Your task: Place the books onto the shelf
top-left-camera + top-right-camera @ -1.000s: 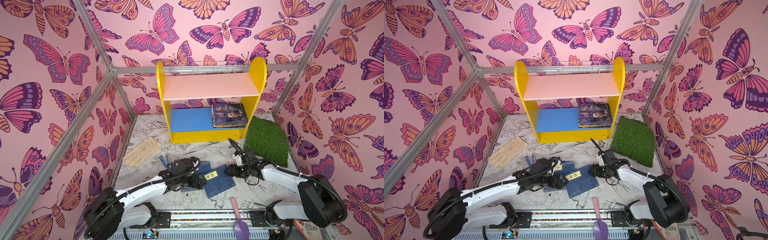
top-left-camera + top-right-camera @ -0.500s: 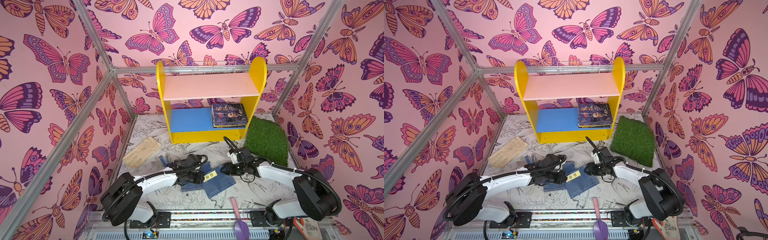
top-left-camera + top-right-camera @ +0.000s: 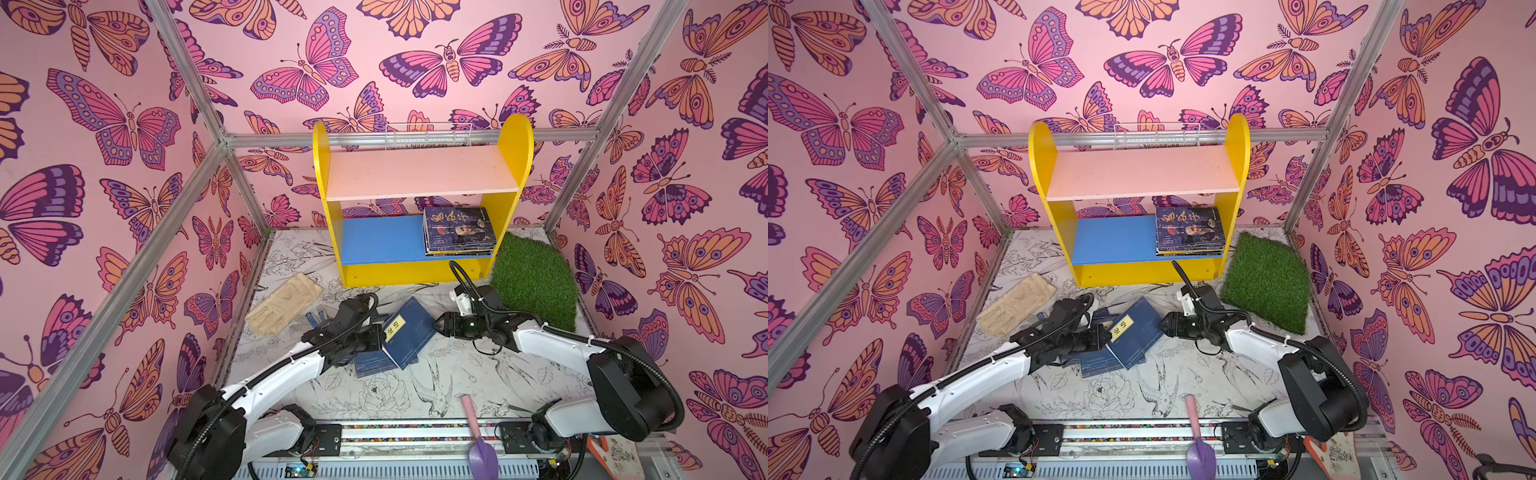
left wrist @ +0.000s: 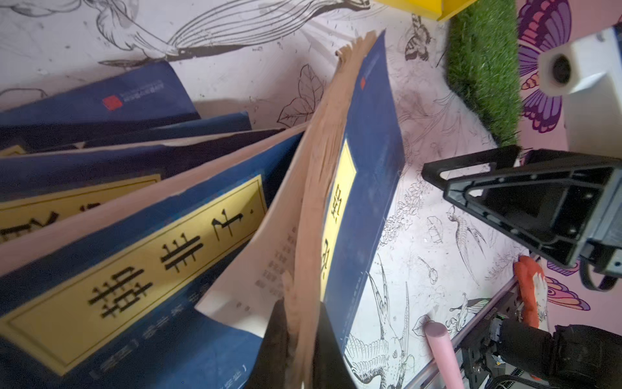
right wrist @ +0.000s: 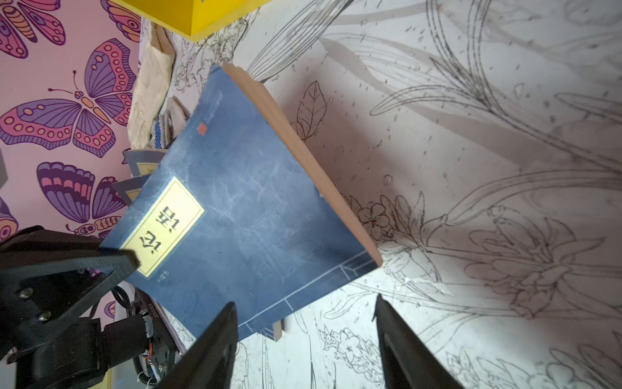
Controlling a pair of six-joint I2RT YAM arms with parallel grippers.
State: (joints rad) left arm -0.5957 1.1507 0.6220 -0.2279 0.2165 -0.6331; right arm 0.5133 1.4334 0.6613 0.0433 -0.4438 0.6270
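While pinching the tilted book [image 3: 411, 332] in the left tool [image 3: 379, 337], raise it clear of the pile [image 3: 370, 365], then pass its free edge into the spread right tool [image 3: 437, 324].

Both arms noted: white link shells [image 3: 282, 374], black joint housings [image 3: 623, 386]. Black corrugated cable [image 3: 456, 272] looped behind the fingers [image 4: 552, 188]. Fingers black, triangular, open-framed; small screws [image 5: 25, 292] seen at their bases.
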